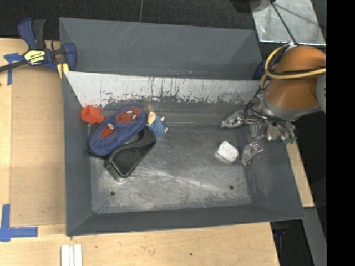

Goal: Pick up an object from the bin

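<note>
Gripper [239, 139] at 3 o'clock in bin [166, 204], fingers spread; white lump [227, 151] just beside it, at its 8 o'clock; blue slipper [116, 131] at the bin's 9 o'clock.

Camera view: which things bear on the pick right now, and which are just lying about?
In play: gripper, open, low at the right of the bin; small white lump just beside it, not held.
Lying about: blue slipper, black pouch against it, red lump, small doll, all at the left.

Light falls from above onto the grey metal bin [77, 165]. The lower back wall is brightest, and the scuffed floor carries pale glare streaks. The black surface [111, 1] beyond the far rim is dark.
</note>
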{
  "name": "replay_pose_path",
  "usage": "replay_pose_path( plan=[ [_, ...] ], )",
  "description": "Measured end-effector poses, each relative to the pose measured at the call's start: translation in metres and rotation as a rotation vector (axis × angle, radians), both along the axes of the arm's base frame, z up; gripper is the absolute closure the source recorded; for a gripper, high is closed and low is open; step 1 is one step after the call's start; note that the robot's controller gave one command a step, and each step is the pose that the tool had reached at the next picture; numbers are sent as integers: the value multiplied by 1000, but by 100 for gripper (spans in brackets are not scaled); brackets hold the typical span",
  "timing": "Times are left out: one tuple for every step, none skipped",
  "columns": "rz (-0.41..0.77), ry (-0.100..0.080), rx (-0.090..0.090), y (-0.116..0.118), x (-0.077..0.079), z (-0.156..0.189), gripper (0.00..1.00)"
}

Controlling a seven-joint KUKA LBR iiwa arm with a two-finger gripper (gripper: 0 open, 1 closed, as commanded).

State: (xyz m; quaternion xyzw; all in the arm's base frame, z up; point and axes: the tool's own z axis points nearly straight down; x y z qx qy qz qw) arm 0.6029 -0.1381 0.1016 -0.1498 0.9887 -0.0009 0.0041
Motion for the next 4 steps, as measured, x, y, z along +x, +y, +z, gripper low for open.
replay_pose_path(
  plan=[
    [-36,2,0,4,-4,-29,0],
    [-199,4,1,9,-5,-28,0],
    [-198,-11,1,10,-1,-25,100],
    [-197,0,0,9,0,8,100]
  ],
)
